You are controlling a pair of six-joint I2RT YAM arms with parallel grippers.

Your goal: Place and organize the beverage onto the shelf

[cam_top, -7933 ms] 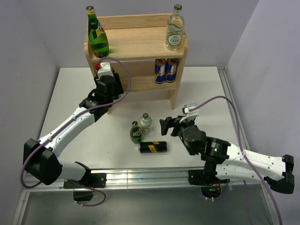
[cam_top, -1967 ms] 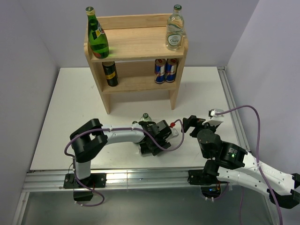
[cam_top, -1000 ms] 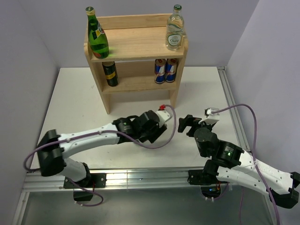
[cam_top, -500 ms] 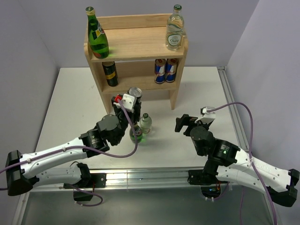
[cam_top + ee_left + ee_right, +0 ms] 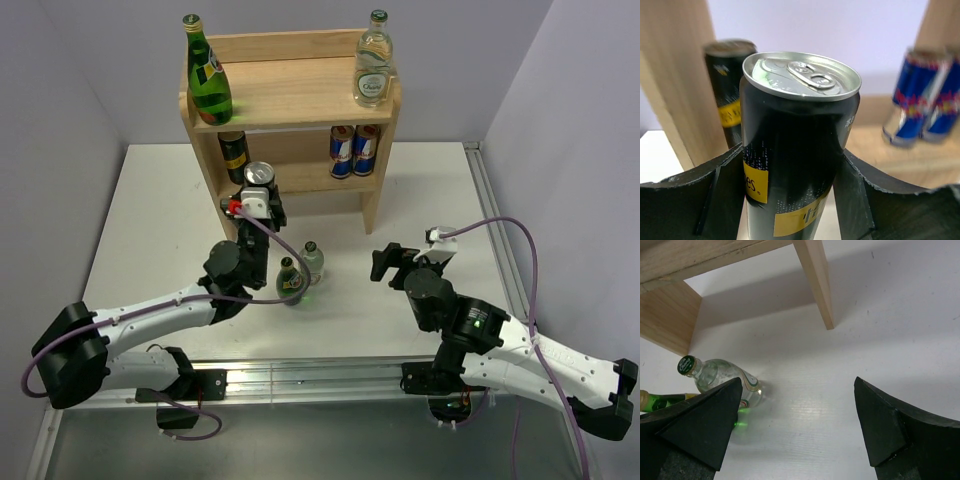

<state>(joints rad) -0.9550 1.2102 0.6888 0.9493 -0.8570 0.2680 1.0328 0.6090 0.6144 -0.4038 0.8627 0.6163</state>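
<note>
Left gripper [image 5: 792,197] was clamped on a black-and-yellow can [image 5: 800,145]. Can upright, a finger on either side of the body, held just in front of the shelf [image 5: 290,95] at the left half of its lower tier. Shelf sat mid far edge of the bench [image 5: 160,200]. Right gripper [image 5: 797,430] was spread wide with nothing in it, hovering right of centre toward the near edge.

Already shelved:
- tall green bottle [image 5: 209,75], top left
- clear bottle [image 5: 373,65], top right
- second black can [image 5: 234,152], lower left
- two blue cans [image 5: 354,150], lower right

Not done: black-and-yellow can wasn't set down yet. Small green bottle [image 5: 290,282] and small clear bottle [image 5: 311,262] stood mid-bench, just beside each other. Roughly two-thirds through, I'd say.
</note>
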